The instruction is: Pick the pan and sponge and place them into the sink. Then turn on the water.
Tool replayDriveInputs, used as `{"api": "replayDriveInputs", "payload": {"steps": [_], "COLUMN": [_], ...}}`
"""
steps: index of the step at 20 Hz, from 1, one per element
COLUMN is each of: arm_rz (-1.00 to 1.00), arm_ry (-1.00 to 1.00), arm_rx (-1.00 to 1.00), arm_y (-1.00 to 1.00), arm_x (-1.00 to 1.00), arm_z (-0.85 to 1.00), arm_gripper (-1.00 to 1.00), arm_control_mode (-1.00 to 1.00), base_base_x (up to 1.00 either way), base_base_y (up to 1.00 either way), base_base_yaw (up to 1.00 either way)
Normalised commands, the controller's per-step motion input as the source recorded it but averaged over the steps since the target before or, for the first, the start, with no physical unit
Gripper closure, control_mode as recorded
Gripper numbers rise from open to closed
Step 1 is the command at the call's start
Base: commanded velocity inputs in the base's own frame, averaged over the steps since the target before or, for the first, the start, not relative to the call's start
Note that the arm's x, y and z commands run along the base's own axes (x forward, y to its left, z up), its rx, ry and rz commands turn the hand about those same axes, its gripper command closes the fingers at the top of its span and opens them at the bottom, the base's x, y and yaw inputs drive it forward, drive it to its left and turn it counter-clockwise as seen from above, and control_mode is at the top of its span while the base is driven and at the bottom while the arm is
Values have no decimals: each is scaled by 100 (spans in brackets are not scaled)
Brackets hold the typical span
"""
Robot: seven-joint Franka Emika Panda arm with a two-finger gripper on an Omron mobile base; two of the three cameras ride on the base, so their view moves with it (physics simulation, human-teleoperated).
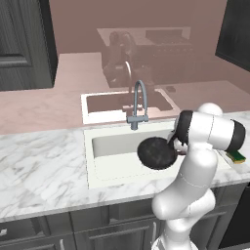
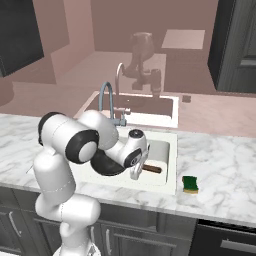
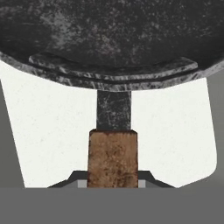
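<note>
Jaws (image 3: 113,181) closed on the brown handle of the pan (image 1: 156,152), pinching it from both sides partway along its length. In the hand view the handle runs straight out from between the jaws, then a short dark metal neck, then the black bowl spreading across the far side. Grip looks centred on the handle, no visible skew.

Step in hand, as I judge it: carrying the pan down into the sink (image 1: 100,161). In the left base view the pan hangs over the basin's right half, tipped so its round face shows toward the camera; whether it touches the basin floor I cannot tell.

To do it well:
- Level the bowl before lowering, so it seats flat, not on its edge.
- Keep the far rim short of the faucet (image 1: 138,105), which stands beyond the pan at the back of the basin.
- Lower until the bowl rests on white basin floor, only then part the jaws; a release from height would let it clatter or roll.
- Draw back along the handle's line so the fingers do not drag it.

Beyond the jaws, white basin shows on both sides of the handle, so the handle itself lies over the sink.

Sponge (image 2: 190,184) sits on the marble tabletop (image 2: 225,170) just outside the basin's right rim, well apart from the jaws, not yet moved. No water running.
</note>
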Motion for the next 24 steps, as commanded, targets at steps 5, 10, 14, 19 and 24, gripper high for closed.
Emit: {"api": "replayDriveInputs", "payload": {"steps": [5, 10, 14, 19, 24], "arm_rz": [4, 7, 7, 10, 10], "arm_ry": [-3, -5, -3, -2, -4], "arm_rx": [4, 3, 0, 1, 1], "arm_y": [2, 4, 9, 10, 10], "arm_x": [17, 25, 25, 18, 18], "arm_z": [-7, -10, -21, -27, -32], "arm_gripper": [100, 100, 100, 100, 100], "arm_control_mode": [-100, -100, -100, -100, -100], "base_base_x": [0, 0, 0, 0, 0], "base_base_y": [0, 0, 0, 0, 0], "base_base_yaw": [0, 0, 0, 0, 0]}}
